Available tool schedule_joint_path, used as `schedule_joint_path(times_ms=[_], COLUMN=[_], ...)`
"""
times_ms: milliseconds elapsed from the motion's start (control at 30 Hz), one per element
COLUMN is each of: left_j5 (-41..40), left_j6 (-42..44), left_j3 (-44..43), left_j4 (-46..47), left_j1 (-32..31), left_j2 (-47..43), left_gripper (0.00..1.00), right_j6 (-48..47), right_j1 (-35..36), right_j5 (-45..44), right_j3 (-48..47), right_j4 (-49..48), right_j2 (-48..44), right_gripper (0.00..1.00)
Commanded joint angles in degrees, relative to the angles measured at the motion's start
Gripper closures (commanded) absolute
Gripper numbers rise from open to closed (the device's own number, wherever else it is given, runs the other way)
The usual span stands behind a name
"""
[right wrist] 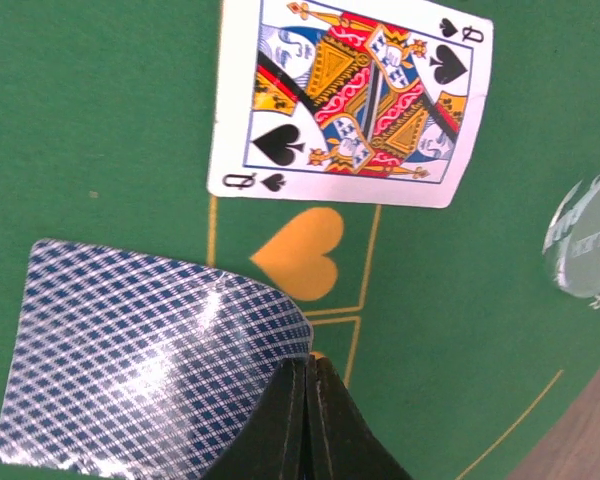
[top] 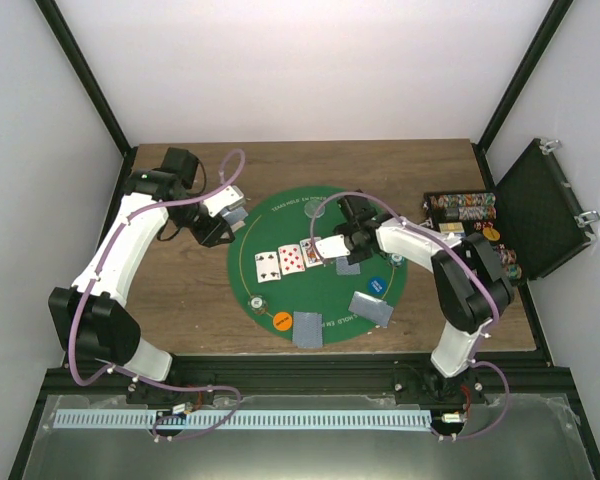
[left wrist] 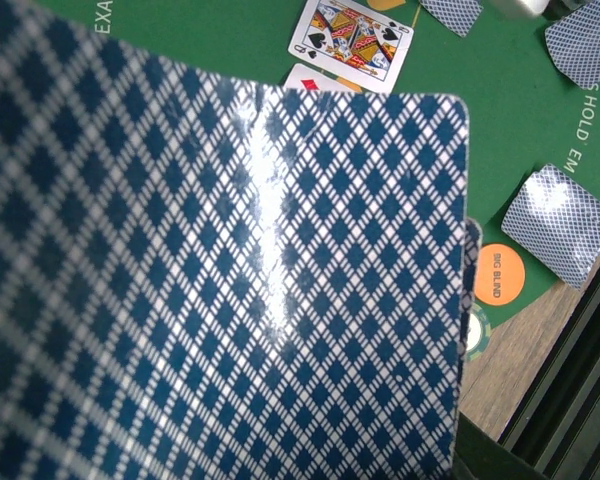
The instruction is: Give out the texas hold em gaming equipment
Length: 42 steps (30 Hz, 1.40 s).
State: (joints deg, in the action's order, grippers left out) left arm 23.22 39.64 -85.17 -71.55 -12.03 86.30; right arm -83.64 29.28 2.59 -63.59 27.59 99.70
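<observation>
On the round green mat (top: 280, 215), three cards lie face up in a row (top: 292, 257); the queen of spades (right wrist: 350, 100) is nearest my right gripper. My right gripper (right wrist: 308, 362) hangs low over the mat, shut on the corner of a blue-backed card (right wrist: 150, 370) held face down. My left gripper (top: 225, 218) hovers at the mat's left edge. It is shut on a deck of cards (left wrist: 230, 290) whose back hides its fingers in the left wrist view. An orange disc (top: 282, 321), a blue disc (top: 377, 285), a clear disc (right wrist: 585, 240) and a small chip (top: 255, 301) rest on the mat.
Face-down cards lie at the mat's near side (top: 307, 328), near right (top: 370, 308) and under my right wrist (top: 348, 267). An open black case (top: 540, 205) with chip rows (top: 462, 208) stands at the right. The table's near edge is a black rail (top: 300, 360).
</observation>
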Motion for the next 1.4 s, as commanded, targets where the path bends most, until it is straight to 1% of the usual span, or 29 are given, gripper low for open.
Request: schedule_joint_path(times_ms=[0, 167, 467, 1033, 1267, 1333, 1367], left_j5=[0.8, 0.8, 0.8, 0.8, 0.9, 0.9, 0.9], left_j6=[0.4, 0.4, 0.4, 0.4, 0.5, 0.4, 0.4], left_j3=[0.2, 0.1, 0.3, 0.2, 0.1, 0.0, -0.1], left_j4=[0.8, 0.9, 0.8, 0.8, 0.7, 0.7, 0.7], left_j1=[0.3, 0.4, 0.6, 1.0, 1.0, 1.0, 1.0], left_j2=[-1.6, -1.4, -1.7, -1.8, -1.7, -1.6, -1.6], left_gripper=[0.59, 0.59, 0.59, 0.59, 0.59, 0.59, 0.59], right_j6=[-6.2, -7.3, -4.2, 4.7, 7.8, 8.1, 8.2], right_j1=[0.5, 0.7, 0.6, 0.2, 0.0, 0.0, 0.0], right_j5=[-1.1, 0.2, 2.8, 1.5, 1.1, 1.1, 1.3], right_j3=[0.0, -0.6, -4.8, -10.4, -10.4, -9.8, -9.5], right_j4=[-6.4, -8.3, -9.0, -9.0, -8.1, -8.2, -8.3], right_j2=[1.7, 3.9, 8.7, 13.1, 13.3, 12.9, 12.6], right_gripper=[0.99, 0.99, 0.99, 0.99, 0.99, 0.96, 0.92])
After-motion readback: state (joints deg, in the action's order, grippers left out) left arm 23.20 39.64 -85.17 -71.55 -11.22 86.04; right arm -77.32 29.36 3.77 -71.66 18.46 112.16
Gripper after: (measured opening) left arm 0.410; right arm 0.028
